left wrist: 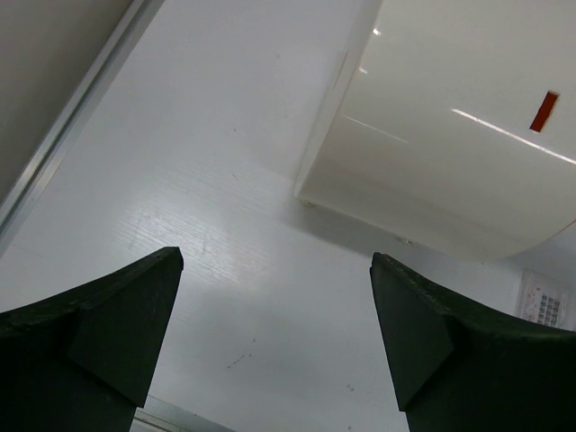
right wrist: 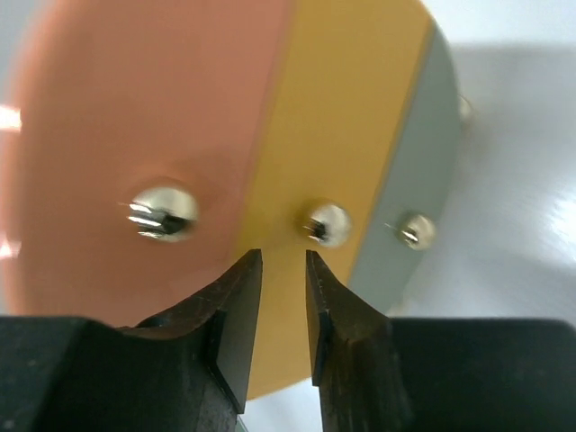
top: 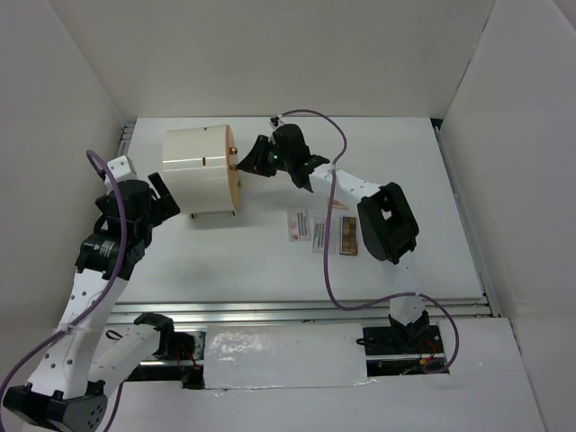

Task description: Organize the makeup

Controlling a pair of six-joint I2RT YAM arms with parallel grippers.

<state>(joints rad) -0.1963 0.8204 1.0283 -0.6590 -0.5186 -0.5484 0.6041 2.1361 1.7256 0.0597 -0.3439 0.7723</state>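
My right gripper [right wrist: 282, 261], mid-frame, jaws slightly parted on nothing, sits under a small silver knob [right wrist: 326, 223] on the cream cylindrical box [top: 200, 166]; left gripper [left wrist: 274, 261] jaws spread wide.

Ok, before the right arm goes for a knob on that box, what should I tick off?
1. Right tool lined up with the middle knob: ok, the knob sits just above the gap in the wrist view.
2. Gap wide enough for that knob: cannot tell.
3. Right tool empty: ok, nothing between the fingers.
4. Left tool open and off the box: ok.
5. Makeup put away: not ok, packets and a palette lie on the table.
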